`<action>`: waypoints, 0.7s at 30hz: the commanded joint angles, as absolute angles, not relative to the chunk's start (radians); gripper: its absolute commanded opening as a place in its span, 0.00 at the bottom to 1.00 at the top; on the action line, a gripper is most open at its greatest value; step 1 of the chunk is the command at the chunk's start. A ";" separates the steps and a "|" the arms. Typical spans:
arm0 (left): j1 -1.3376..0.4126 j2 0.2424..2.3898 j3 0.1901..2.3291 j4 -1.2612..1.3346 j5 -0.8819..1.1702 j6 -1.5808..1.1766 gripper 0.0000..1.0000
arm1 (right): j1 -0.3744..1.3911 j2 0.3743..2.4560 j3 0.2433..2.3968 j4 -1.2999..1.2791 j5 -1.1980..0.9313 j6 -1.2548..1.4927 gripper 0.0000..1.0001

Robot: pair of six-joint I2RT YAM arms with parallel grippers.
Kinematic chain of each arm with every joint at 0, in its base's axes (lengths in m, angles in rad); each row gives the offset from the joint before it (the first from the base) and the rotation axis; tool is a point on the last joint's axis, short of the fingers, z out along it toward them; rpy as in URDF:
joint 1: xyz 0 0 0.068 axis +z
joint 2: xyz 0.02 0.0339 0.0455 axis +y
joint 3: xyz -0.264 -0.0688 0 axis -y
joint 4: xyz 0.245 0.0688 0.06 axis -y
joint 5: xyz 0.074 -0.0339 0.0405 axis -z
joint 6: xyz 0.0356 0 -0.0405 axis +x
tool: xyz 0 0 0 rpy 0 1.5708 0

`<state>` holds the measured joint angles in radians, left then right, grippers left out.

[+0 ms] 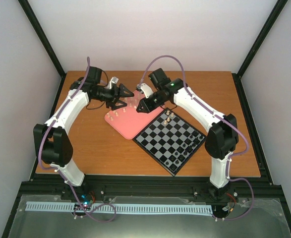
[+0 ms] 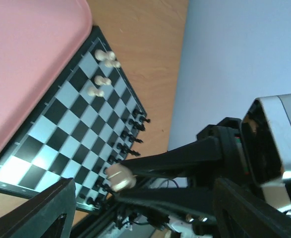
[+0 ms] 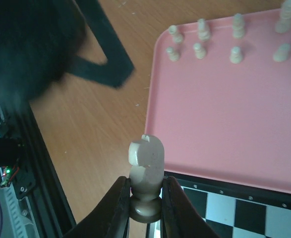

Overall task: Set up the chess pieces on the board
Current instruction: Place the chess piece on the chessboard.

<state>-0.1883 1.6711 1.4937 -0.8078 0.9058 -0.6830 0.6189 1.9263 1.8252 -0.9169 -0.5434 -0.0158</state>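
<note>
The board (image 1: 160, 136) lies right of centre, with a few cream chess pieces (image 1: 168, 117) at its far corner and black pieces (image 1: 185, 148) along its near right edge. My left gripper (image 1: 127, 94) hangs over the far left of the pink tray (image 1: 128, 126). In the left wrist view it (image 2: 116, 179) is open and empty. My right gripper (image 1: 141, 108) is above the tray's right side. In the right wrist view it (image 3: 146, 198) is shut on a cream knight (image 3: 146, 166), held upright over the tray's edge and the board corner (image 3: 234, 210).
Several cream pieces (image 3: 200, 42) stand at the far side of the pink tray (image 3: 224, 124). The left arm shows as a dark blur (image 3: 31, 39) close to my right gripper. Bare wooden table (image 1: 86, 144) lies left of the tray. A black frame rail (image 1: 150, 188) runs along the near edge.
</note>
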 commanded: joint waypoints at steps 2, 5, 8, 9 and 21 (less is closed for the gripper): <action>-0.231 1.646 1.491 -0.745 0.980 -0.764 0.75 | 0.650 1.876 1.826 -0.872 -0.535 -0.008 0.11; -0.233 1.643 1.471 -0.737 0.985 -0.776 0.72 | 0.651 1.870 1.825 -0.859 -0.525 -0.001 0.11; -0.235 1.647 1.455 -0.738 1.003 -0.778 0.60 | 0.654 1.868 1.823 -0.851 -0.516 0.004 0.12; -0.235 1.649 1.447 -0.742 1.006 -0.775 0.58 | 0.655 1.867 1.824 -0.849 -0.514 0.005 0.12; -0.235 1.673 1.434 -0.737 1.006 -0.768 0.44 | 0.657 1.879 1.853 -0.859 -0.519 0.002 0.12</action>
